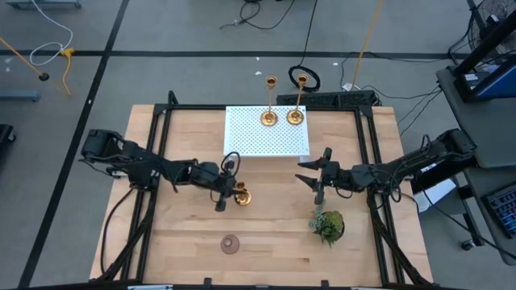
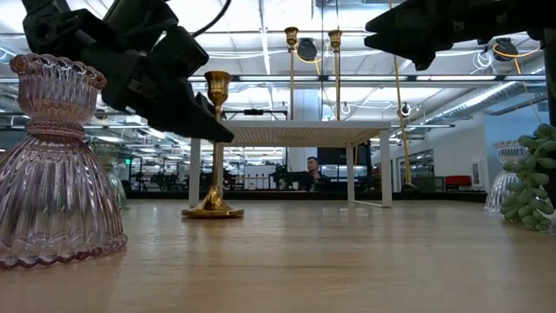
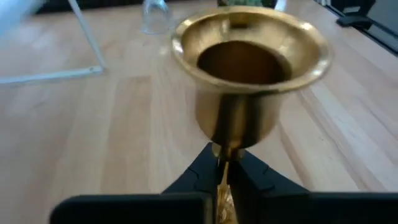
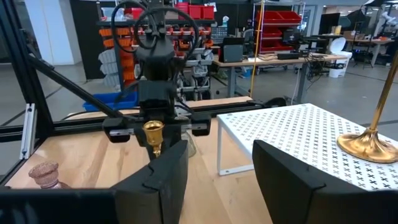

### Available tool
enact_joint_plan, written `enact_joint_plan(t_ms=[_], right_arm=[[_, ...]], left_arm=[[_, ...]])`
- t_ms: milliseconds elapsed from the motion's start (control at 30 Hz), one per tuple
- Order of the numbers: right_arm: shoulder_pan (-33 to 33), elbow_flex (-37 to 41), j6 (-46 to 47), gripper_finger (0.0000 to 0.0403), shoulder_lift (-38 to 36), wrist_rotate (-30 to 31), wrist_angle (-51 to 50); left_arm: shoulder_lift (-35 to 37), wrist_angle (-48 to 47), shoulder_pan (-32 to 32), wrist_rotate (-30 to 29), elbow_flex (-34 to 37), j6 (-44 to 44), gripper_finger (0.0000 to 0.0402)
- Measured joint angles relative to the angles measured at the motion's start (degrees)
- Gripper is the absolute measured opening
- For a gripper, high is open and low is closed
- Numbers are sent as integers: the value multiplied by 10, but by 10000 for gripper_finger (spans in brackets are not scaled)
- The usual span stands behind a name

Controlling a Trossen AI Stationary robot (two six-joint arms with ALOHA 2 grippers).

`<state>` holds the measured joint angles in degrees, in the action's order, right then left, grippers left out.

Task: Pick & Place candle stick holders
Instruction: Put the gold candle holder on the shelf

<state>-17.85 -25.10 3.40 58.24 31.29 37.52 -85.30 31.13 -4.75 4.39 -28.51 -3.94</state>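
Observation:
A gold candle stick holder [image 1: 242,195] stands upright with its round base [image 2: 212,210] on the wooden table, left of centre. My left gripper [image 3: 225,171] is shut on it. Two more gold candle stick holders [image 1: 269,118] [image 1: 295,116] stand on the white perforated stand [image 1: 266,137] at the far middle. My right gripper [image 1: 314,173] hangs open above the table right of centre, level and facing the left arm, with nothing between its fingers [image 4: 163,174]. My left gripper pinches the thin stem [image 3: 225,154] just below the top cup [image 3: 249,62] between its two fingers. The fingers come from the table's left, slanting a little downward, and lie across the stem. The holder stays upright with its base on the table.
A small green plant [image 1: 327,225] sits near the right gripper, toward the near edge. A pink ribbed glass vase [image 1: 230,243] stands at the near middle, and a clear one [image 2: 504,187] shows at the right. Black frame rails [image 1: 161,121] line the table's sides.

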Motion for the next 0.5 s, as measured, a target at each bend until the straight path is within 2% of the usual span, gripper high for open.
enact_joint_plan(t_ms=[200, 400, 500], right_arm=[[2, 0, 0, 171, 0, 0, 0], [18, 0, 3, 171, 0, 1, 0], [27, 0, 3, 171, 0, 1, 0]], left_arm=[[48, 5, -3, -8, 1, 3, 28], [152, 1, 5, -8, -6, 70, 16], [196, -29, 21, 13, -31, 77, 20]])
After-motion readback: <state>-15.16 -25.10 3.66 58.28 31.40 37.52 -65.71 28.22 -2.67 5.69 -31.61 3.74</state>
